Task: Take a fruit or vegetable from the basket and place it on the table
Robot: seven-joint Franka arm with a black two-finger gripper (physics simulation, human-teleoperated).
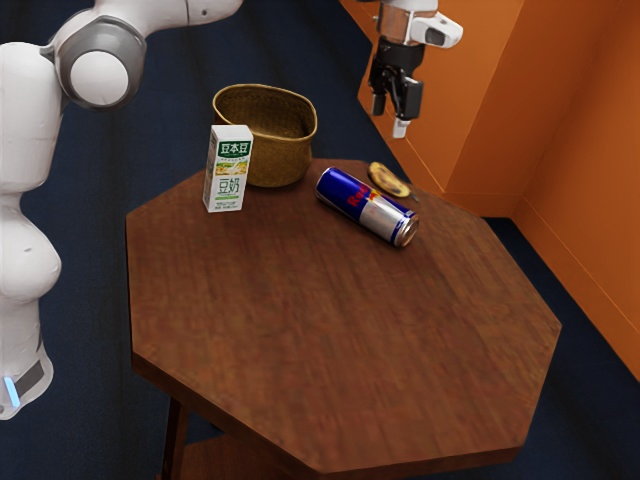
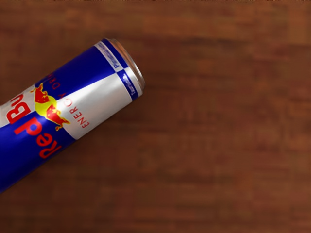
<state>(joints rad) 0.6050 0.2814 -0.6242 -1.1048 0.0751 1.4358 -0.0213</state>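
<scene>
The near table edge [image 1: 420,461] lies well apart from the can [image 1: 368,207].

One basket [image 1: 282,158], one carton [image 1: 229,170], one drink can [image 1: 366,206], one yellow-brown object [image 1: 387,180], one table [image 1: 340,330].

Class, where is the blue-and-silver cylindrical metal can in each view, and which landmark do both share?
Exterior view: the can lies just above centre, toward the exterior view's right.
Wrist view: the can runs past the picture's edge, partly cut off.
Shared landmark: brown wooden tabletop.
</scene>
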